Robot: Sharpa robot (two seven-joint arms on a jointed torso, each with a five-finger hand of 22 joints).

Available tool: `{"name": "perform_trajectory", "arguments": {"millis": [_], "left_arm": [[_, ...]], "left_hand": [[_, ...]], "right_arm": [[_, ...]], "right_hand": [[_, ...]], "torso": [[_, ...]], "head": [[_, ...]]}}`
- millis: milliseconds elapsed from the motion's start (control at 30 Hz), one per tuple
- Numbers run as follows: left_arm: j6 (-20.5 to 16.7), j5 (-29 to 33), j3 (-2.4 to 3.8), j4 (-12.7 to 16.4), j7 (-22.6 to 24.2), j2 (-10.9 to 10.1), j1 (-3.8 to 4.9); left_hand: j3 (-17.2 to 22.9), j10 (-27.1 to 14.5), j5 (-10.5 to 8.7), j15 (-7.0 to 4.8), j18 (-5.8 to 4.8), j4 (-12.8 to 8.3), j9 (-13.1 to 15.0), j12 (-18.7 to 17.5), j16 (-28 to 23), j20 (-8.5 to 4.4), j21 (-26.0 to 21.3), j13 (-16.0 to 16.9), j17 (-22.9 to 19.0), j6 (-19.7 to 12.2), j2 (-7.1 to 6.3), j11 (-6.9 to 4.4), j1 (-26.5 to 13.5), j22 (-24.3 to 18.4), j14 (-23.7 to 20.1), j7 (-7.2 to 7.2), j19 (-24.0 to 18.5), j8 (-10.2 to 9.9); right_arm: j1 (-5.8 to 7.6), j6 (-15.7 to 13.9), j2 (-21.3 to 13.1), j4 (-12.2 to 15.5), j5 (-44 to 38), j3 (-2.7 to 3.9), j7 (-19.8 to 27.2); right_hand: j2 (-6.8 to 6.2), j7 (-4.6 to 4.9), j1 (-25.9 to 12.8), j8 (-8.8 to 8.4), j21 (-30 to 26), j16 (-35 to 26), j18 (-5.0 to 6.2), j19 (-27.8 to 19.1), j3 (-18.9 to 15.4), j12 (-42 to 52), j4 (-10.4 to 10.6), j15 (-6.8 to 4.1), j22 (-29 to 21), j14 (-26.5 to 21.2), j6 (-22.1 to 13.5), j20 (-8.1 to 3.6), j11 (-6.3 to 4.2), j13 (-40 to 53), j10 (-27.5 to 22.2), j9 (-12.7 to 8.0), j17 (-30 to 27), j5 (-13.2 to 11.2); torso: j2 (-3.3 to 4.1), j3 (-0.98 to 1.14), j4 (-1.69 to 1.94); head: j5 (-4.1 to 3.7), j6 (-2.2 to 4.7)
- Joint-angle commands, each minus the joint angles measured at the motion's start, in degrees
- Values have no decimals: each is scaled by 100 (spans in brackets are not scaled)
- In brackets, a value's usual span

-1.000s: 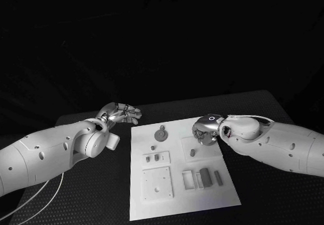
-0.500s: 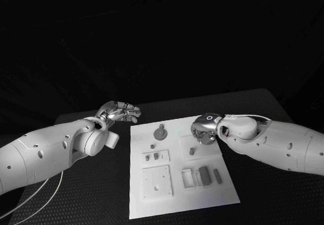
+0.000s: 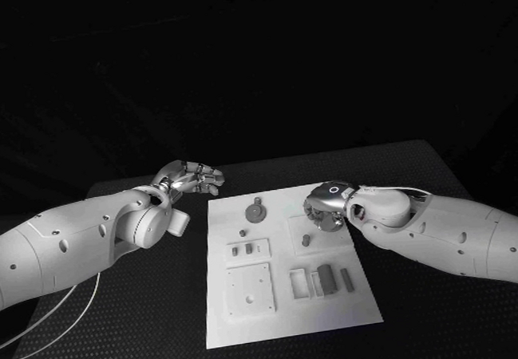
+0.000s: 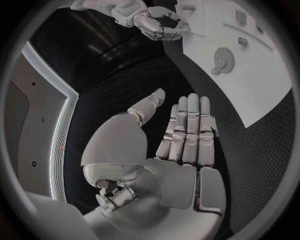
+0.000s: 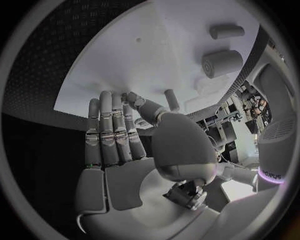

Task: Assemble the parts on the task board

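Two hands hover near the far end of the board (image 3: 288,266), and much of the scene around them is too dark to read. In the head view the left hand (image 3: 190,179) is small and partly masked by its own wrist; the wrist view shows it (image 4: 178,145) flat, fingers straight and side by side, thumb apart, holding nothing, above the black table (image 4: 125,85) just off the board's edge. The right hand (image 3: 325,211) hangs over the board's far right part, its fingertips hidden under the wrist; its wrist view shows the fingers (image 5: 111,135) straight and together, the thumb bent toward the fingertips, contact unclear. The board lies mid-table, white, bearing grey parts: a gear (image 3: 256,213), small blocks (image 3: 326,279), and a square plate (image 3: 250,290).
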Motion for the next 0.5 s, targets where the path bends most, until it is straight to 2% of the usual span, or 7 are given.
{"name": "perform_trajectory", "arguments": {"millis": [33,333,500], "left_arm": [[23,35,6,0,38,9,10],[7,35,6,-61,42,14,10],[7,36,6,-78,41,13,10]], "left_hand": [[-41,-44,30,16,-22,-6,-9,-11,-37,25,18,-10,11,-48,-8,-2,-54,-10,34,7,10,-9],[-42,-50,39,15,-21,-5,-12,-9,-45,24,20,-14,21,-61,-8,0,-55,-20,41,13,15,-13],[-42,-51,43,14,-20,-4,-12,-7,-48,23,21,-16,26,-65,-7,0,-54,-25,45,15,18,-13]], "right_arm": [[-100,105,-4,-1,-102,-66,-50],[-98,-98,-62,124,-66,-58,-95],[-91,-153,-87,179,-39,-26,-101]], "right_hand": [[-17,4,62,29,37,30,118,54,13,13,8,-4,12,52,49,-6,3,19,57,16,23,-21],[-31,-9,61,41,40,30,118,92,10,7,8,-20,25,85,76,-19,-12,47,95,39,66,-21],[-35,-11,62,42,39,29,118,99,12,4,8,-22,28,90,81,-22,-15,53,101,44,76,-21]], "torso": [[-1,1,-4],[-2,-3,-1],[-2,-4,-2]], "head": [[4,6],[10,24],[14,32]]}}
